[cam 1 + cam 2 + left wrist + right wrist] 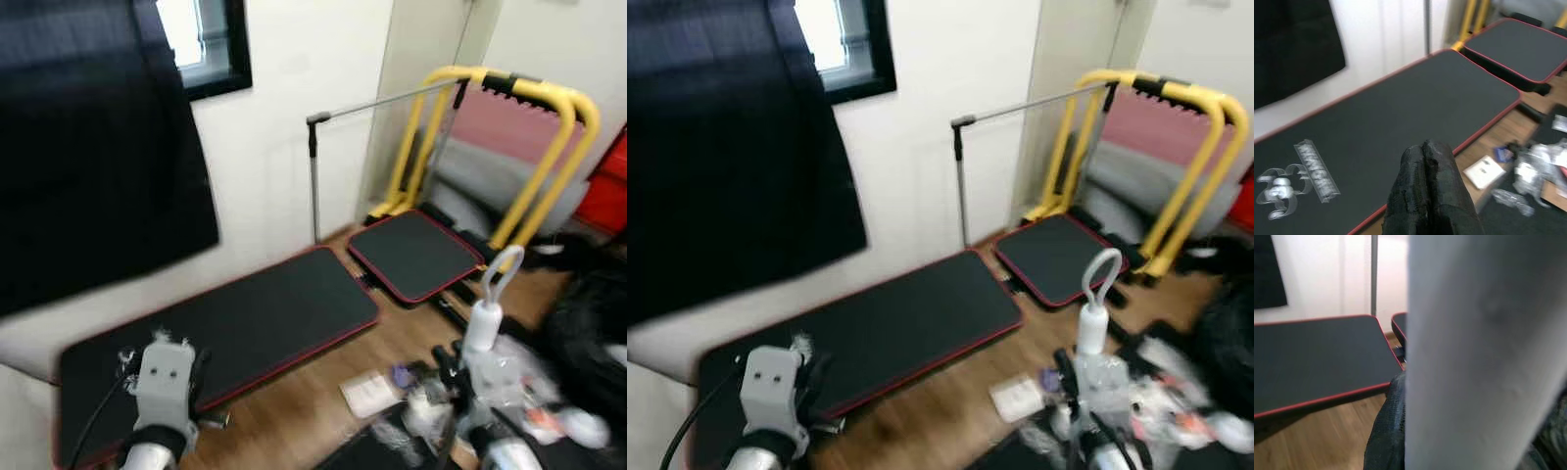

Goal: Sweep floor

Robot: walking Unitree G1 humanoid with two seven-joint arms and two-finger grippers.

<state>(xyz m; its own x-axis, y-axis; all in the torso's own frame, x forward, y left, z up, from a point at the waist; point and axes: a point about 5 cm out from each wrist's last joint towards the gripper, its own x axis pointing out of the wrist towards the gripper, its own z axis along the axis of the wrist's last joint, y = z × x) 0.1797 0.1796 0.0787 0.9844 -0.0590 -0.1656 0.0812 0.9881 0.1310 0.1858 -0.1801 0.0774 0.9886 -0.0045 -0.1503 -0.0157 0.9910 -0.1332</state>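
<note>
Tools first: from the head views, we see our right tool (pixel 460 392) low over the wood floor (pixel 294 401), gripping the white broom handle (pixel 487 311), whose loop end rises above scattered litter (pixel 529 392). Our left tool (pixel 813 387) hangs over the near end of the long black mat (pixel 235 328). Through the left wrist view, its fingers (pixel 1427 196) are pressed together above that mat, empty. Through the right wrist view, the handle (pixel 1479 352) stands close and upright between black fingers (pixel 1386 440), mat beyond.
</note>
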